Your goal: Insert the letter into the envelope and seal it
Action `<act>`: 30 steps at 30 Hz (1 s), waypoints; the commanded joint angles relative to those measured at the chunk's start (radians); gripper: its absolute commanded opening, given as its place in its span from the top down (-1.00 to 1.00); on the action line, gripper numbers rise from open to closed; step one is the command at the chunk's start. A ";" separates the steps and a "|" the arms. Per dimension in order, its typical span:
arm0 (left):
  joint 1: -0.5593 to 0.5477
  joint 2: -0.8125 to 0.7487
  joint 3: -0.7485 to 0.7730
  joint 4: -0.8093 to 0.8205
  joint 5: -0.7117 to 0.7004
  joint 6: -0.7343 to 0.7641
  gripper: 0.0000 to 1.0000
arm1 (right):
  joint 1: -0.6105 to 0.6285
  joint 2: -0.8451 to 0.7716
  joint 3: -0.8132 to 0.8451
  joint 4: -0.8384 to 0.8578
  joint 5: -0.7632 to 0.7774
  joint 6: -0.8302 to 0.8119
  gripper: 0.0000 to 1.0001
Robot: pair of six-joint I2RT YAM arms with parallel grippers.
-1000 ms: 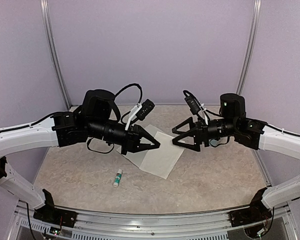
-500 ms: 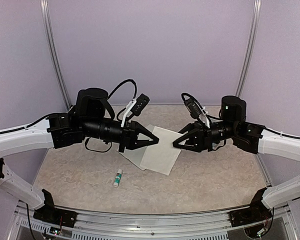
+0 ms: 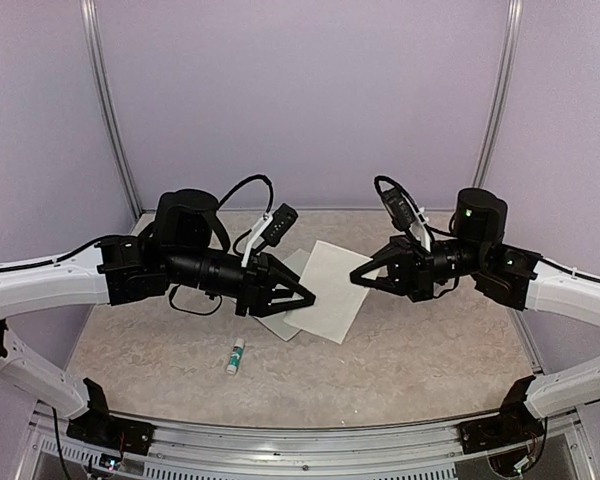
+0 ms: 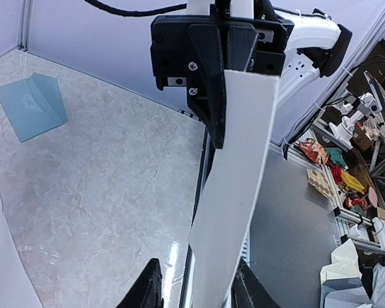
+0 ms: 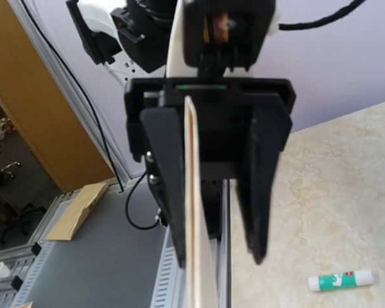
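Observation:
The letter (image 3: 328, 292), a pale off-white sheet, hangs in the air between both arms. My right gripper (image 3: 355, 279) is shut on its right edge; the left wrist view shows those black jaws (image 4: 215, 128) clamped on the sheet (image 4: 237, 192). My left gripper (image 3: 308, 298) stands open around the sheet's left edge, which leans on one finger (image 4: 244, 292). Seen from the right wrist, the sheet (image 5: 194, 192) is edge-on beside one of the left gripper's (image 5: 218, 253) spread fingers. The teal envelope (image 4: 31, 106) lies flat on the table, hidden in the top view.
A white-and-green glue stick (image 3: 236, 354) lies on the marbled table (image 3: 430, 350) near the front, also in the right wrist view (image 5: 341, 280). Another pale sheet (image 3: 286, 266) lies under the left gripper. A metal rail (image 3: 310, 437) lines the front edge.
My right gripper closed on the letter's right edge and drew back right. My left gripper, shut on the letter before, has opened its jaws. The letter now hangs from the right gripper.

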 commanded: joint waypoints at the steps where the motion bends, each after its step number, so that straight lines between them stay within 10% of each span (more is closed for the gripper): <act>1: 0.008 -0.041 -0.022 0.005 0.024 -0.015 0.35 | -0.009 -0.013 0.030 -0.066 0.007 -0.042 1.00; 7: 0.006 -0.049 -0.037 -0.002 0.043 -0.024 0.15 | -0.013 -0.010 0.041 -0.097 0.007 -0.055 1.00; 22: 0.006 -0.049 -0.047 -0.007 0.022 -0.030 1.00 | -0.016 -0.010 0.051 -0.132 0.058 -0.055 1.00; 27: 0.016 -0.058 -0.023 -0.026 -0.150 -0.030 1.00 | -0.069 -0.022 0.058 -0.212 0.247 -0.033 -0.30; 30: 0.042 -0.044 0.001 -0.009 -0.236 -0.051 1.00 | -0.152 0.000 0.076 -0.307 0.390 -0.003 -0.60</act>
